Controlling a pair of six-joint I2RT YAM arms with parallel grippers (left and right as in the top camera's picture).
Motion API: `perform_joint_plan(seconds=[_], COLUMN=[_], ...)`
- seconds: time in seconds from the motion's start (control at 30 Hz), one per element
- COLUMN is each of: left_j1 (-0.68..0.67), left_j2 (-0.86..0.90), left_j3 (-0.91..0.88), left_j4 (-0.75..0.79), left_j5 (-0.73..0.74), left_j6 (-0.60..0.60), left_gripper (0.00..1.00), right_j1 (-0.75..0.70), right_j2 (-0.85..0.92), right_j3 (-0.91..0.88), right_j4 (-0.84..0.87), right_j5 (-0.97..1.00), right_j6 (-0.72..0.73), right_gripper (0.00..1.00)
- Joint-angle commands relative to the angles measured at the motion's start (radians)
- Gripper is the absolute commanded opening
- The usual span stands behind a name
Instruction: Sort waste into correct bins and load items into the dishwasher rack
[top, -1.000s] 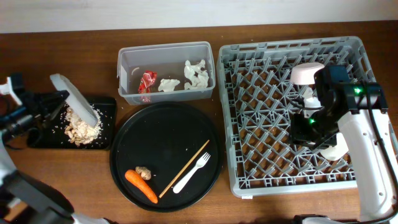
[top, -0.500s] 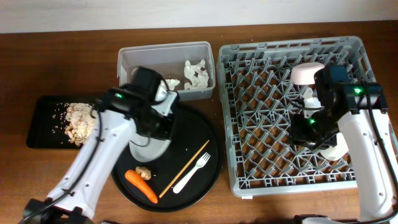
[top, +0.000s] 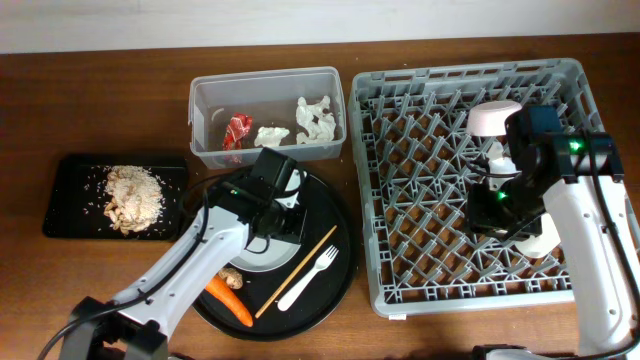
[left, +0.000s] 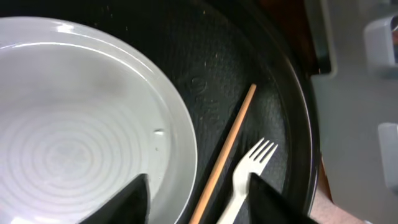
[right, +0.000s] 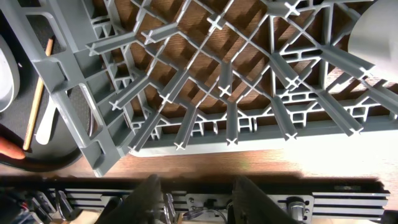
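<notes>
The pale grey plate (top: 250, 258) (left: 74, 137) lies flat on the big round black tray (top: 330, 215). My left gripper (top: 272, 222) (left: 199, 186) hovers open just over the plate's right rim, with the wooden chopstick (top: 300, 268) (left: 227, 146) and white fork (top: 310, 277) (left: 249, 171) showing between its fingers. The carrot (top: 228, 300) and brown lump (top: 230, 277) sit at the tray's front. The red wrapper (top: 238, 130) and tissues (top: 315, 118) are in the clear tub (top: 200, 100). Rice crumbs (top: 132, 198) cover part of the black tray (top: 60, 200). My right gripper (top: 505, 215) (right: 196, 183) is open and empty over the dishwasher rack (top: 420, 170) (right: 224, 81).
A pinkish-white bowl (top: 495, 118) stands among the tines at the rack's back right. A white cup (top: 542, 240) (right: 373, 31) shows beside my right arm. The rack's front wall and the table edge lie below the right fingers.
The left arm carried the plate from above the black tray to the round tray, laid it flat and opened its jaws. The right arm has stayed in place.
</notes>
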Motion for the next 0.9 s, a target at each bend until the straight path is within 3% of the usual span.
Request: perform_joint_plan(seconds=[0.0, 0.03, 0.07, 0.17, 0.23, 0.33, 0.47, 0.53, 0.67, 0.87], left_j1=[0.052, 0.097, 0.148, 0.367, 0.51, 0.677, 0.776, 0.832, 0.934, 0.941], left_j2=[-0.055, -0.083, -0.116, -0.203, -0.213, -0.212, -0.212, -0.212, -0.212, -0.212], left_j3=[0.045, 0.056, 0.06, 0.06, 0.06, 0.06, 0.06, 0.06, 0.06, 0.06], left_j4=[-0.05, -0.082, -0.114, -0.249, -0.3, -0.322, -0.352, -0.363, -0.366, -0.367], left_j5=[-0.007, -0.006, -0.006, -0.006, -0.006, -0.006, -0.016, -0.056, -0.055, -0.055], left_j6=[0.003, 0.003, 0.003, 0.004, 0.004, 0.004, 0.004, -0.015, -0.039, -0.039], left_gripper=[0.62, 0.67, 0.73, 0.8, 0.84, 0.85, 0.85, 0.85, 0.86, 0.86], right_j1=[-0.003, -0.003, -0.003, 0.013, 0.101, 0.386, 0.652, 0.716, 0.721, 0.75], right_j2=[-0.011, -0.011, -0.011, -0.011, -0.011, -0.001, 0.122, 0.252, 0.463, 0.695], right_j3=[-0.003, -0.003, -0.003, 0.028, 0.123, 0.203, 0.203, 0.203, 0.203, 0.203], right_j4=[-0.012, -0.015, -0.015, -0.019, -0.026, 0.106, 0.325, 0.426, 0.552, 0.689], right_j5=[-0.01, -0.01, -0.011, -0.014, -0.031, -0.069, -0.01, 0.058, 0.052, 0.037], right_j6=[-0.034, -0.035, -0.043, -0.06, -0.055, 0.01, 0.083, 0.136, 0.179, 0.209], right_gripper=[0.76, 0.92, 0.95, 0.85, 0.83, 0.84, 0.79, 0.71, 0.71, 0.69])
